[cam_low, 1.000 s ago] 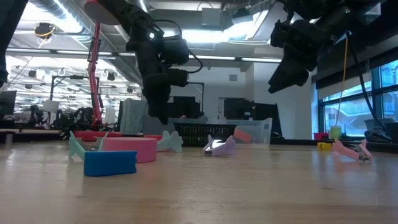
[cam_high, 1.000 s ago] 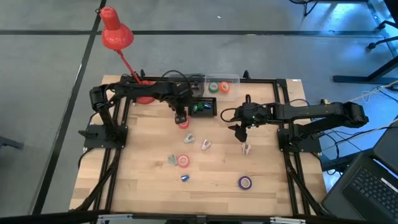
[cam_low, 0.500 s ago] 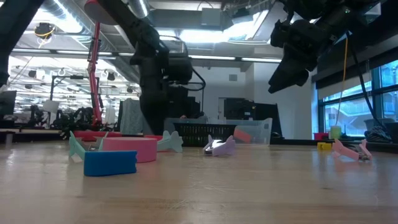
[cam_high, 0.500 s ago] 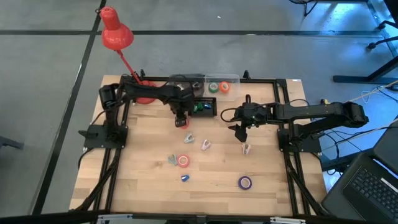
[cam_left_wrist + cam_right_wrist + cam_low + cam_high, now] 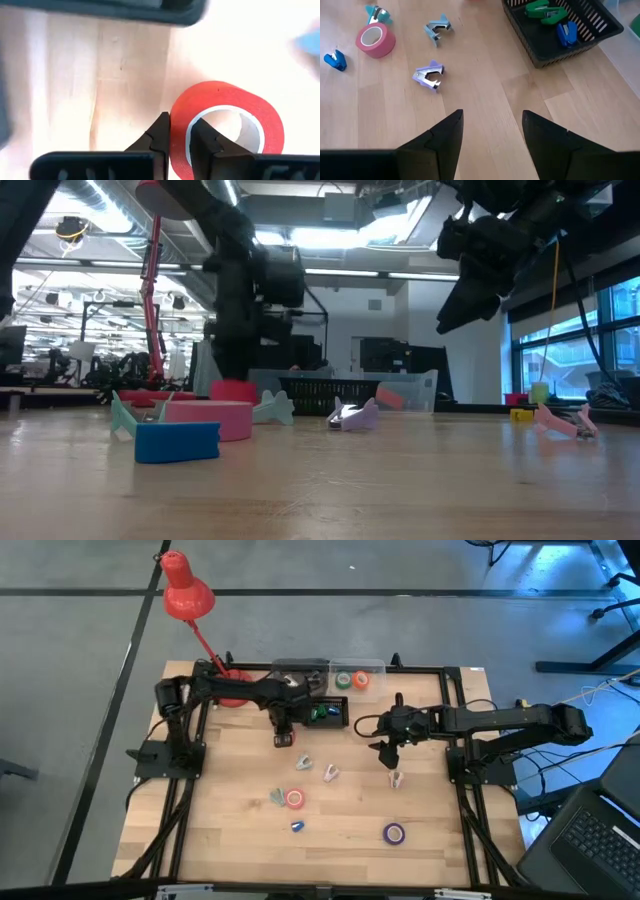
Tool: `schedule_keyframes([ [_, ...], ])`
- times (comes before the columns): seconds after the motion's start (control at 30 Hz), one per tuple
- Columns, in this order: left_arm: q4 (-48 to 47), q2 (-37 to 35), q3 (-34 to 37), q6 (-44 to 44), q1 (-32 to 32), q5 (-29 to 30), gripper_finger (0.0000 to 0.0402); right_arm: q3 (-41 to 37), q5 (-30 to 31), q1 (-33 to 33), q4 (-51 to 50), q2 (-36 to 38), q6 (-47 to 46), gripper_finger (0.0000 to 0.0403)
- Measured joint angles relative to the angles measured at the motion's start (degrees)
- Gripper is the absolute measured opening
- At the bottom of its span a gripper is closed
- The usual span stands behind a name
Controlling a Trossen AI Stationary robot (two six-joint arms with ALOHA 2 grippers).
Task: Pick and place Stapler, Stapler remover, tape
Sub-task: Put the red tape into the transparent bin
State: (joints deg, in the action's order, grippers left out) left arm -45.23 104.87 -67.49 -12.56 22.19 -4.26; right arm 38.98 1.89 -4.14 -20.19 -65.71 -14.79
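Observation:
A red tape roll (image 5: 225,120) is held a little above the wood just in front of the black basket (image 5: 338,721), which holds green and blue staplers (image 5: 555,20). My left gripper (image 5: 180,137) points down and is shut on this roll (image 5: 284,739). My right gripper (image 5: 388,755) hangs open above the table's right half, near a pink staple remover (image 5: 397,780), holding nothing. A clear box (image 5: 372,668) behind the basket holds green and orange tape rolls. My left gripper pinches the red roll's wall (image 5: 179,125), one finger (image 5: 202,137) inside the hole and the other outside. The fingers come from above, pointing down. In the low view the roll (image 5: 232,390) hangs upright, hole up; the pink roll hides its lower edge.
On the near half lie a pink tape roll (image 5: 295,799), a purple one (image 5: 394,833), a blue stapler (image 5: 297,827), teal removers (image 5: 303,764) (image 5: 277,799) and a lavender one (image 5: 330,774). A red desk lamp (image 5: 186,595) stands at the far left corner.
My left gripper has come down over the red roll, shifted a little toward the table's left edge, and shut on the roll's wall. The roll now hangs slightly further left than before. My right arm has kept still.

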Motion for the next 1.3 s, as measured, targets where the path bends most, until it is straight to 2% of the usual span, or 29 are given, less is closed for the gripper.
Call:
schedule_keyframes([
  [0.1,-1.14,-3.24,-0.04,0.70,-1.50,0.01,0.0032,0.00,0.00,0.02,-0.85,0.00,0.00,0.0204],
  [0.2,1.55,-7.60,-0.02,0.12,-3.60,-0.46,0.0032,0.00,0.00,0.02,-1.02,0.00,0.00,0.0204],
  [0.3,12.41,-13.09,2.73,-0.57,-5.00,-1.07,0.0032,0.00,0.00,0.79,-1.09,0.00,0.10,0.0204],
  [0.4,37.52,-19.56,11.19,-0.53,-5.22,-7.74,0.0032,0.00,0.00,2.65,-0.33,0.00,1.65,0.0204],
  [0.5,74.54,-22.30,22.93,3.80,-5.31,-16.30,0.0032,0.00,0.04,4.69,3.34,0.00,3.41,0.0204],
  [0.57,96.91,-20.98,29.28,8.69,-5.31,-17.75,0.0032,0.00,0.01,5.78,7.65,0.00,4.87,0.0204],
  [0.63,111.29,-18.75,33.19,12.70,-5.33,-17.52,0.0032,0.00,0.00,6.78,12.18,0.00,6.60,0.0204],
  [0.7,119.61,-16.33,34.52,15.01,-5.54,-17.49,0.0032,0.00,0.00,7.48,16.30,0.00,8.43,0.0204],
  [0.87,122.00,-12.50,32.27,16.22,-6.11,-17.55,0.0032,0.00,0.01,8.47,24.16,-0.03,11.43,0.0204],
  [1.03,117.73,-9.81,27.73,13.48,-5.97,-17.32,0.0032,0.00,0.04,9.12,29.70,-0.37,13.61,0.0204],
  [1.3,111.11,-6.53,20.75,11.76,-5.85,-17.27,0.0032,0.00,4.76,10.89,36.70,-1.65,19.24,0.0204],
])
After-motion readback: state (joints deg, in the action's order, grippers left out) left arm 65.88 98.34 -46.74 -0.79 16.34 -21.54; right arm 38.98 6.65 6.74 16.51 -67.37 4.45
